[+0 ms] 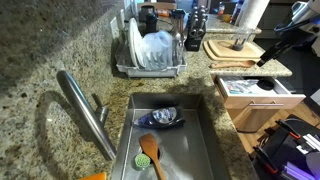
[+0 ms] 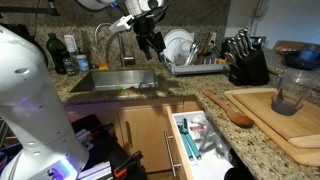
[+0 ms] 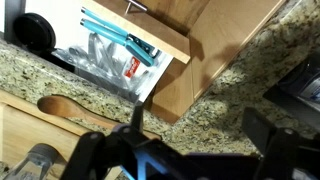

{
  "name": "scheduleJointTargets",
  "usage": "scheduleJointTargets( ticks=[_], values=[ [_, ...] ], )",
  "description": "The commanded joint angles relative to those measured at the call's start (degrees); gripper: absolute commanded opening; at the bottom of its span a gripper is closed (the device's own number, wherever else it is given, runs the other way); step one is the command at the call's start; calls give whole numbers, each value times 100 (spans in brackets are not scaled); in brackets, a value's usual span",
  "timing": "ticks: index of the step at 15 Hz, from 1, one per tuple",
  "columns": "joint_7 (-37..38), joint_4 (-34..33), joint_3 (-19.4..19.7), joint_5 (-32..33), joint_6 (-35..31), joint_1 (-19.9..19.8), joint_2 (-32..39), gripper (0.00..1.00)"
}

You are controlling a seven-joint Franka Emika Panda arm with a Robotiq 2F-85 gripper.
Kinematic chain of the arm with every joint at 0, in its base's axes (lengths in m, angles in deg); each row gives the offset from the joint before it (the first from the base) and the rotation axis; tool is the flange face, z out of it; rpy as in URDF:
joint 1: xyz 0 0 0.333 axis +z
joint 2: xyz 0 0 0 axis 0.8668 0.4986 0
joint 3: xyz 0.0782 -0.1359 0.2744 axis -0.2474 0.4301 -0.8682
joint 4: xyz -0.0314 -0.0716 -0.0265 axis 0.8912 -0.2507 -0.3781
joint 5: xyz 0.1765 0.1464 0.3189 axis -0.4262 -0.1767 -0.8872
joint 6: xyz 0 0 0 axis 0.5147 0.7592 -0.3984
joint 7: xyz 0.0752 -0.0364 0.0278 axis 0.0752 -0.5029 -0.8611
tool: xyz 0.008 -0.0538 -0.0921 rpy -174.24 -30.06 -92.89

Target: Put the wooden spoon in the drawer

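The wooden spoon (image 2: 228,108) is slim and light brown. It lies on the granite counter in front of the cutting board (image 2: 285,125), above the open drawer (image 2: 178,150). In the wrist view the spoon (image 3: 62,106) lies at the left, and the drawer (image 3: 165,40) shows at the top with blue-handled utensils inside. My gripper (image 3: 200,130) is open and empty, high above the counter and apart from the spoon. It also shows in both exterior views (image 1: 266,57) (image 2: 151,42). The drawer's wooden front shows in an exterior view (image 1: 262,99).
An orange-brown spoon with a green utensil (image 1: 150,152) lies in the sink (image 1: 205,140). The faucet (image 1: 85,110), a dish rack (image 1: 150,55) and a knife block (image 2: 245,62) stand on the counter. A glass (image 2: 290,92) stands on the cutting board.
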Motion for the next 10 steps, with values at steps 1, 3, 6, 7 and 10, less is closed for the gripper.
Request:
scheduleJointTargets(
  ticks=[1, 3, 6, 7, 10],
  values=[
    [-7, 29, -1, -5, 29, -3, 10, 100],
    [-6, 67, 0, -4, 30, -2, 47, 100],
    [-6, 67, 0, -4, 30, -2, 62, 100],
    [321, -24, -74, 27, -268, -176, 247, 100],
    [445, -1029, 477, -302, -239, -465, 1192, 100]
  ],
)
